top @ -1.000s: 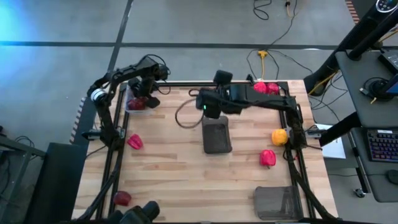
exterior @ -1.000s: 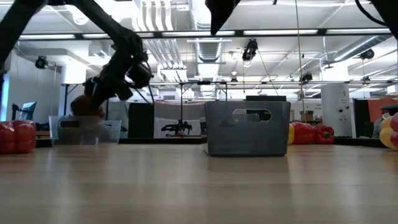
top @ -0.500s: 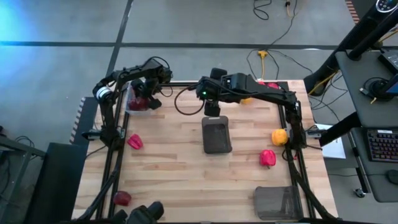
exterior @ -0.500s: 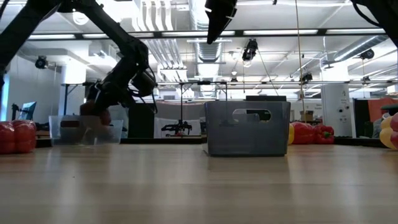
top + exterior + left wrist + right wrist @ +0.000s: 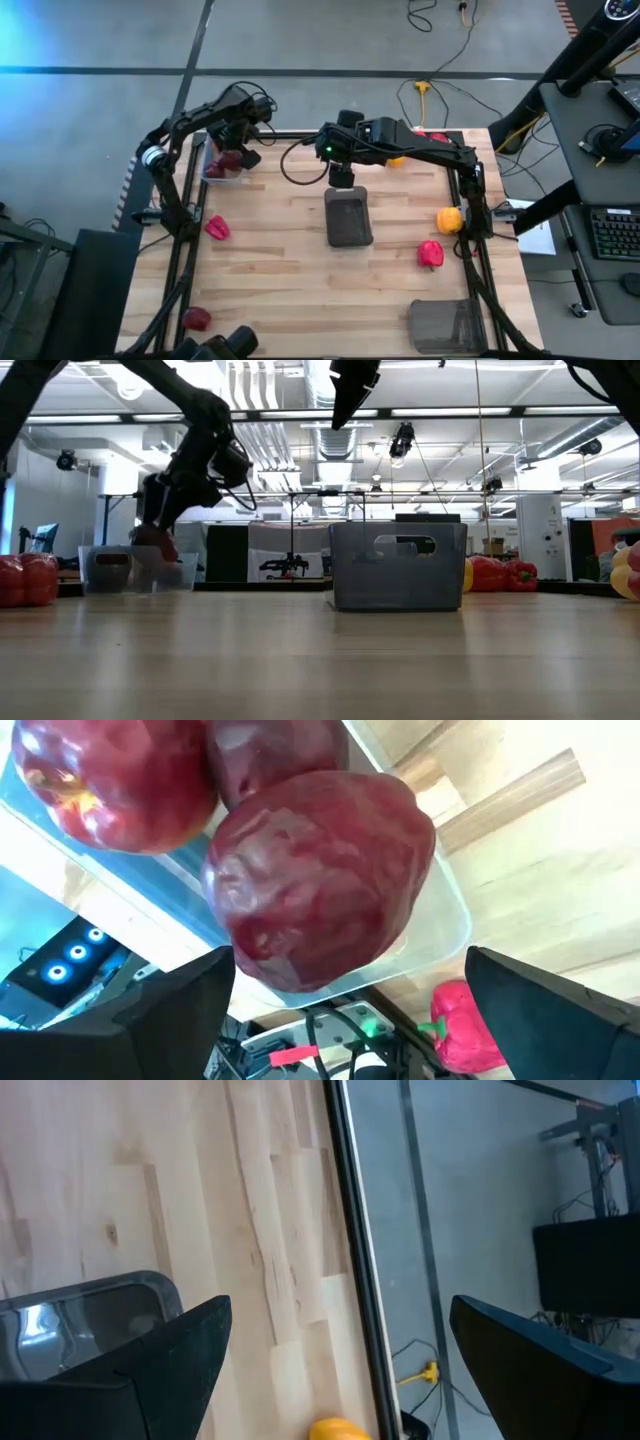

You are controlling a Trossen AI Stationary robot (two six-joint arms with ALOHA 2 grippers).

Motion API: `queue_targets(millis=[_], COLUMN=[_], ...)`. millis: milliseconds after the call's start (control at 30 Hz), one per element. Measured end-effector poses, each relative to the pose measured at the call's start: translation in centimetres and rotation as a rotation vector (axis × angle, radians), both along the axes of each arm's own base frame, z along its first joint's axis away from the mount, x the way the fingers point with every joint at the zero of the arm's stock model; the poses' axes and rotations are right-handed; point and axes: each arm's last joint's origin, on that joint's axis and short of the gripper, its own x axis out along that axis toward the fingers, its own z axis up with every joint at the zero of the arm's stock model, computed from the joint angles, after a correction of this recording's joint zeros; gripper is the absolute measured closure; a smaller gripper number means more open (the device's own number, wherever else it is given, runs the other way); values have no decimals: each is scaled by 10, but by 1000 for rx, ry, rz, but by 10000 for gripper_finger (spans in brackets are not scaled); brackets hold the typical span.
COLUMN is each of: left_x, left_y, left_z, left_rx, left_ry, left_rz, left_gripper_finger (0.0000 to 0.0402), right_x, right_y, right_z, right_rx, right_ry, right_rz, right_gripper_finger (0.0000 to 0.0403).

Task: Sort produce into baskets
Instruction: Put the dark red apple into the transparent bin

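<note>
Left hand (image 5: 237, 152) sits wide open over the clear bin (image 5: 212, 172) upper left, gripping nothing; I'd lift straight up so the apples (image 5: 318, 880) stay put.

Yellow cable (image 5: 432, 92) snakes across the grey floor beyond the wooden table (image 5: 280, 260); keyboard (image 5: 611, 236) sits far right.
</note>
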Motion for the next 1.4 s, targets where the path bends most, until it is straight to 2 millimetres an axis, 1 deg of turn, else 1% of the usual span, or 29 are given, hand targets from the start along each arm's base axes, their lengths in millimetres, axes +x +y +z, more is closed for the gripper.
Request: queue_targets(millis=[167, 333, 400, 467, 600, 667, 800, 900, 967, 1167, 1333, 1400], left_x=[-2, -6, -6, -2, 4, 5, -1, -6, -11, -13, -15, -17], left_y=[1, 0, 1, 8, 20, 20, 14, 10, 3, -9, -12, -16], left_z=[1, 10, 13, 13, 12, 11, -1, -14, -18, -12, -12, -7], left_rx=[13, 48, 97, 190, 355, 360, 302, 298, 261, 273, 283, 281], left_ry=[4, -17, -38, -65, -120, -119, -32, 27, 67, 66, 59, 60], left_rz=[4, -5, -25, -29, 40, 60, 51, 45, 48, 46, 55, 54], left_gripper_finger=[24, 24, 24, 27, 41, 48, 57, 60, 60, 61, 61, 61], right_x=[0, -2, -2, -2, -2, -2, -3, -4, -4, -2, -2, -1], right_y=[0, 0, 0, 0, 0, 0, 1, 1, 2, 2, 2, 2], right_z=[0, -1, -1, -1, -1, -1, -2, -3, -3, -7, -13, -14], right_rx=[2, 6, 6, 3, 1, 2, 15, 29, 61, 95, 99, 103], right_ry=[1, 24, 27, 24, 23, 24, 28, 30, 22, 27, 46, 48], right_rz=[-3, -4, -3, 1, 4, 4, -15, -27, -24, -13, -16, -22], right_gripper_finger=[35, 35, 35, 35, 35, 35, 35, 35, 35, 35, 35, 35])
